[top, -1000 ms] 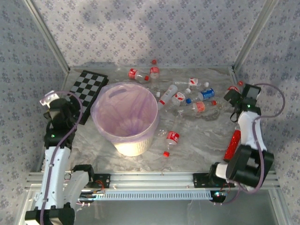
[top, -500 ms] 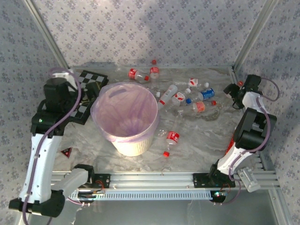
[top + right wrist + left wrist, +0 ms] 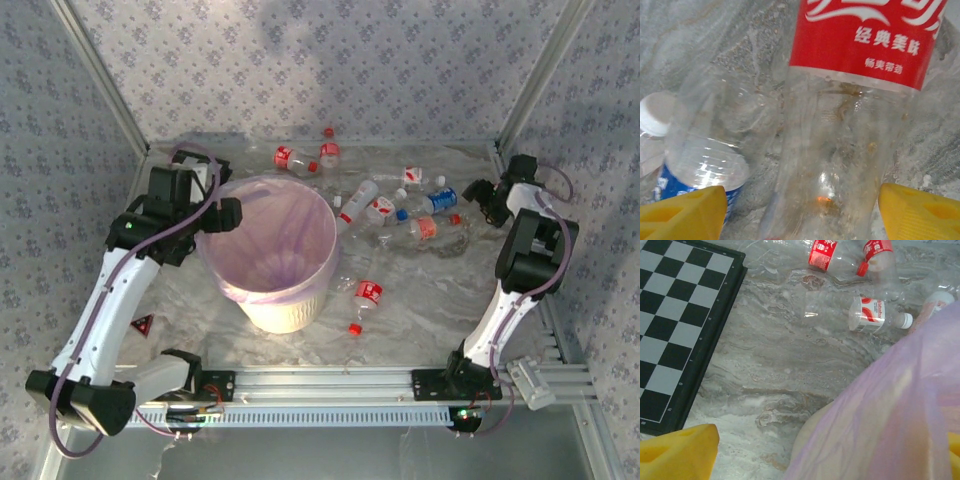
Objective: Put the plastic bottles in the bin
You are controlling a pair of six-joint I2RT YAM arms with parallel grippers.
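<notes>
Both arms have swung inward: left gripper (image 3: pixel 230 214), fingers spread, hangs at the bin (image 3: pixel 270 300) rim; right gripper (image 3: pixel 802 212), spread, straddles a red-labelled bottle (image 3: pixel 850 125). All plastic bottles (image 3: pixel 400 212) lie on the table (image 3: pixel 430 290); none seen binned.

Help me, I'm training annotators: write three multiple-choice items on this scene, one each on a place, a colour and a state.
1. Where is the chequered board?
A. lying flat, left of the bin
B. inside the bin
C. on top of the bottles

2. What colour is the label on the bottle between the right tool's fingers?
A. blue
B. green
C. red

3. How is the right tool?
A. shut on a cap
B. open, astride the bottle
C. shut and empty

Answers:
1 A, the left wrist view shows it flat on the table beside the bin.
2 C, the label is red with white script.
3 B, its yellow fingers stand apart on either side of the bottle.
</notes>
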